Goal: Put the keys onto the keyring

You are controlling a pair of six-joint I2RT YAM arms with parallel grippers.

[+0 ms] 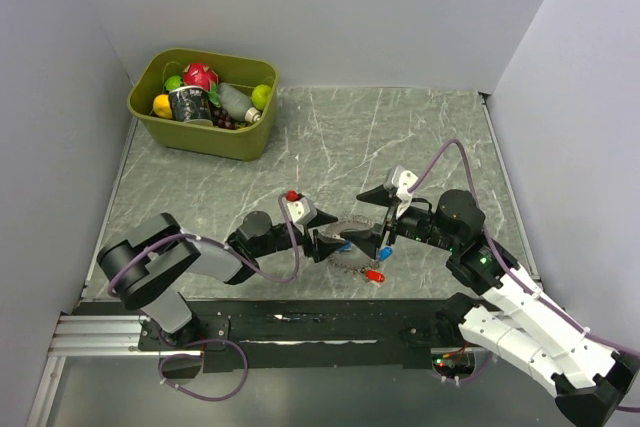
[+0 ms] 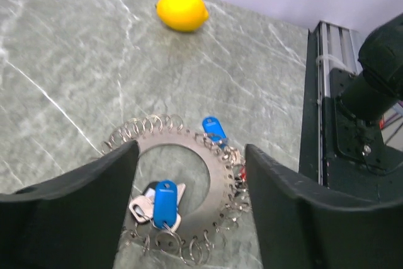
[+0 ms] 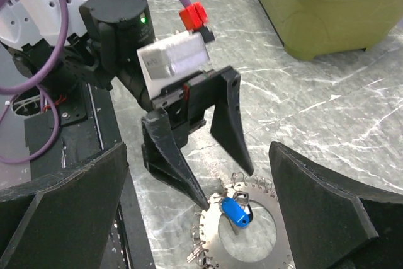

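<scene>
Where my two arms meet over the near middle of the grey marbled table, a metal keyring lies flat: a disc with a round hole and small wire loops all along its rim. My left claw is spread wide and pinches nothing, with both fingers in the air above the keyring. Neither of its fingertips touches the rim. My right claw faces it from the other side, also spread wide and empty, above the ring.

A blue key lies in the hole with whitish keys and a black one. A second blue key sits at the rim. A red key lies just beside the ring's near edge. An olive bin of fruit stands at the far left, well apart.
</scene>
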